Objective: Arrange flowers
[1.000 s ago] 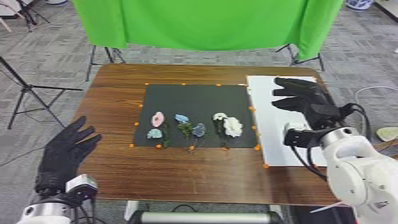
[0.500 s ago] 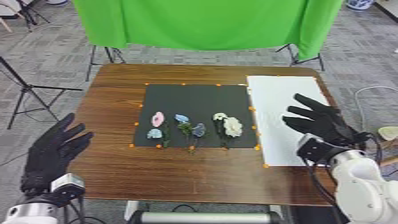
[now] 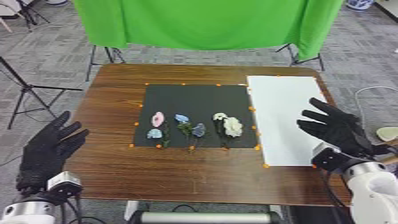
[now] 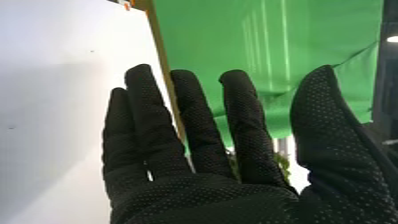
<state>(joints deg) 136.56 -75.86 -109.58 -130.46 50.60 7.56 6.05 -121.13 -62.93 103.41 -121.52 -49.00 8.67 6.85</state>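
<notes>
In the head view my right hand (image 3: 336,131) is over the right edge of the white sheet (image 3: 277,117), fingers straight and spread. The right wrist view shows the same right hand (image 4: 200,192) open and holding nothing. My left hand (image 3: 46,152) stands open beyond the table's left edge. On the dark mat (image 3: 197,95) lie a pink flower (image 3: 157,119), a light blue one (image 3: 155,133), a blue one (image 3: 181,118), a grey-blue one (image 3: 198,130), a small cream one (image 3: 219,116) and a larger white one (image 3: 233,127), stems toward the near edge.
The brown table (image 3: 187,177) surrounds mat and sheet, with small orange markers along their edges. A green cloth (image 3: 209,25) hangs behind the far side. A tripod (image 3: 31,87) stands at the left, and a pale round object (image 3: 387,133) is at the right.
My right hand has come back from the far part of the white sheet toward the near right, its fingers still spread. The left hand has shifted slightly outward. The flowers have not moved.
</notes>
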